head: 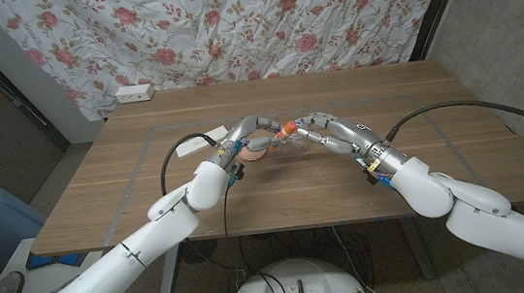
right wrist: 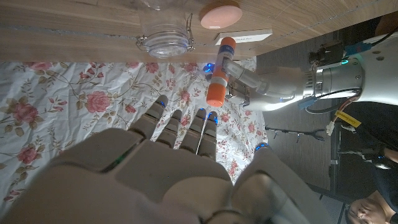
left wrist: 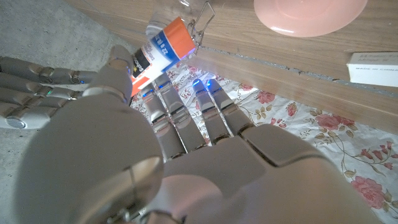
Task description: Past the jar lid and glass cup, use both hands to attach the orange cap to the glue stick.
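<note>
My left hand [head: 244, 137] grips the glue stick [right wrist: 221, 65] by its white and blue label, between the thumb [left wrist: 118, 68] and the fingers, above the table's middle. The orange cap [right wrist: 216, 93] sits on the end of the stick that faces my right hand [head: 324, 128]. That hand's fingers [right wrist: 202, 124] are stretched out and apart, with their tips just short of the cap; I cannot tell whether they touch it. The pink jar lid [head: 255, 148] lies on the table under the hands. The glass cup [right wrist: 163, 38] stands next to the lid.
A flat white box [head: 187, 147] lies on the table [head: 384, 104] left of the hands. A white power strip [head: 135, 93] sits at the far left corner. A flowered curtain [head: 258, 20] hangs behind the table.
</note>
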Robot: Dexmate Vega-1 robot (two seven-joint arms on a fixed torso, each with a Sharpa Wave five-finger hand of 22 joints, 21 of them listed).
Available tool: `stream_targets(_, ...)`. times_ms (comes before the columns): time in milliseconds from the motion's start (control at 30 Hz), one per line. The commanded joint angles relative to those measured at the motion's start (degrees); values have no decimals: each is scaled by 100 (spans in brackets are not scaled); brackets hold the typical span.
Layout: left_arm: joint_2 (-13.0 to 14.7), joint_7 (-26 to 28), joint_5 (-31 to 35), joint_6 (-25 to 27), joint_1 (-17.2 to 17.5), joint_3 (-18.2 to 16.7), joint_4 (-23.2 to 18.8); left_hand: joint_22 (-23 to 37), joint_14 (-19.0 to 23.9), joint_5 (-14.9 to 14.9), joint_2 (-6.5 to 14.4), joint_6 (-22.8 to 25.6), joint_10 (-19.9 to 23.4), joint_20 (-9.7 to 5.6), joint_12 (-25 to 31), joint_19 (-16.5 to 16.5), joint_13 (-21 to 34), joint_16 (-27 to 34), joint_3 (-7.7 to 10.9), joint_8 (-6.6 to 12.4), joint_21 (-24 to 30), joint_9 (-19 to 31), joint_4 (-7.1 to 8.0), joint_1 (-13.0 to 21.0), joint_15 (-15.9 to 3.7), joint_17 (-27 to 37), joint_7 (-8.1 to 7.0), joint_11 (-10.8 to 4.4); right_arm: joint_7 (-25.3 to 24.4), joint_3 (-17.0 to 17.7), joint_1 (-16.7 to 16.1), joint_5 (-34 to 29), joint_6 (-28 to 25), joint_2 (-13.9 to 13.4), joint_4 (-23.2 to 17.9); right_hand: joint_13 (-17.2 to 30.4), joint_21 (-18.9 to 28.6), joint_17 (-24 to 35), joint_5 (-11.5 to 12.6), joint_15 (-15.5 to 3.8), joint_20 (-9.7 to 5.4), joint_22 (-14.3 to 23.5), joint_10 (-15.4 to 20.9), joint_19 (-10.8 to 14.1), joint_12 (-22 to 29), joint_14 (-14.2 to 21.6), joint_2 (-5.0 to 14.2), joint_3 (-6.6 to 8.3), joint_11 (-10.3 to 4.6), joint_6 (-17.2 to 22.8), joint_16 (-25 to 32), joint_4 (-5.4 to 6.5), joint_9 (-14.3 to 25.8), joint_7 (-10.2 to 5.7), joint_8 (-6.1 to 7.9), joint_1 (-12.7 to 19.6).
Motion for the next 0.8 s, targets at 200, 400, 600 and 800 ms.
stream_targets(200,48,5,15,51,42,-26,-90,29,62,52,244,274,26,8,34,15,34,5,215,36,-8,22,150,-192,-723,21,176,-32,104,-180,185,-27,86,33,75,10,-36,24,49,-103,-104,30,-6,-135,26,-55,9,39,-5,58,-11,71,5,8,24,-119)
stream_targets(400,61,13,23,20,57,-29,-103,29,63,52,248,279,24,5,34,15,34,3,223,39,-8,22,151,-195,-723,20,181,-31,119,-207,209,-62,93,19,77,9,-42,27,59,-108,-119,28,-4,-174,27,-86,31,60,-1,71,-19,102,4,10,26,-156)
stream_targets(600,59,32,31,42,82,-33,-129,29,66,52,249,272,20,3,33,15,34,4,226,36,-8,22,154,-204,-718,21,181,-31,114,-208,195,-62,82,14,70,8,-37,29,68,-124,-128,27,5,-187,30,-114,49,83,10,85,-25,129,4,9,29,-189)
stream_targets(800,58,47,51,75,100,-33,-157,29,65,51,249,260,17,4,31,18,34,4,228,31,-7,22,154,-207,-720,21,178,-31,122,-230,192,-91,52,13,59,8,-40,28,75,-120,-139,26,15,-212,32,-130,47,99,21,98,-29,149,4,10,31,-216)
